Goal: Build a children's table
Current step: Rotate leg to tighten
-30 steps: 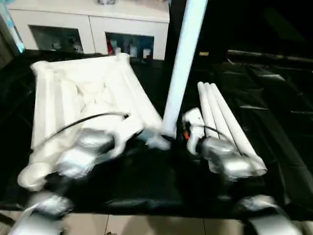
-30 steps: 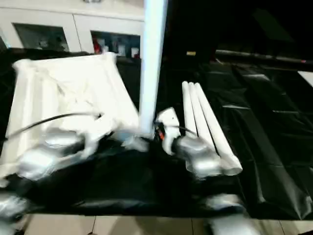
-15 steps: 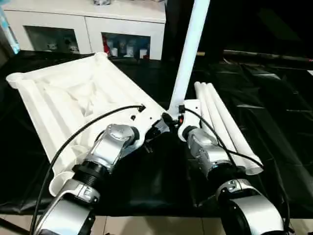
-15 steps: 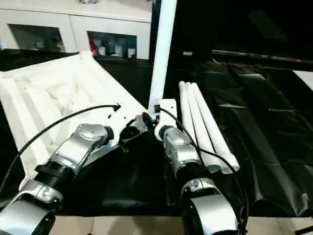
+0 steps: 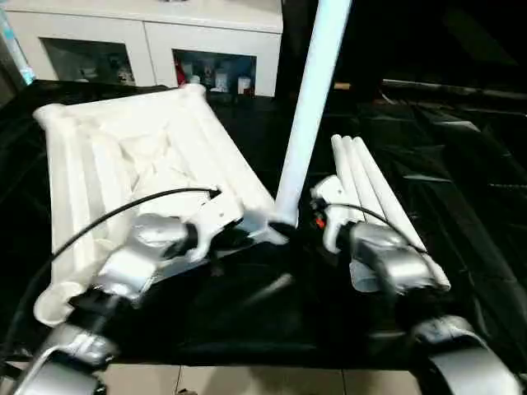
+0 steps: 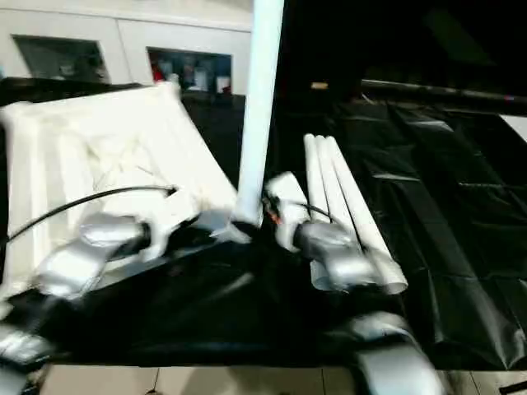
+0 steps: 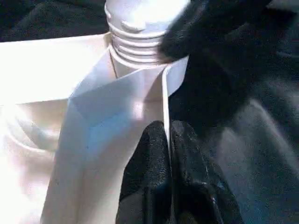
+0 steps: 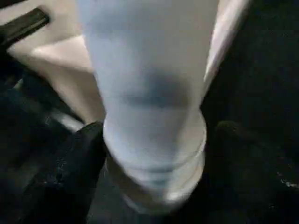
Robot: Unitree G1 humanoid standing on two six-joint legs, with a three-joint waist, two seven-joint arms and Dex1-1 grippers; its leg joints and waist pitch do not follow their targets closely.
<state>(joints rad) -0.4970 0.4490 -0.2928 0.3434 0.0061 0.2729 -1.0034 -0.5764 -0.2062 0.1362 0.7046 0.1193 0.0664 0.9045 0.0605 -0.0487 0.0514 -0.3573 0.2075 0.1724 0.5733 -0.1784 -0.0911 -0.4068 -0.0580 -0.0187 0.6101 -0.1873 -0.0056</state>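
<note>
The children's table top lies upside down, ribs up, on the left of the black-covered surface. One white leg stands upright in its near right corner socket, and its threaded end shows in the left wrist view. Three more legs lie side by side on the right. My left gripper is shut on the thin rim of the top just beside that corner. My right gripper has the base of the standing leg between its jaws. One finger touches it and the other stands slightly off it.
A white cabinet with glass-fronted shelves stands behind the work surface. Black plastic sheet covers the surface, wrinkled at the right. Pale floor tiles show past the near edge. My silver forearms cross the near part of the sheet.
The head camera swung and came back, so the whole picture shifted. The leg still stands in the corner socket, and both grippers stay at that corner.
</note>
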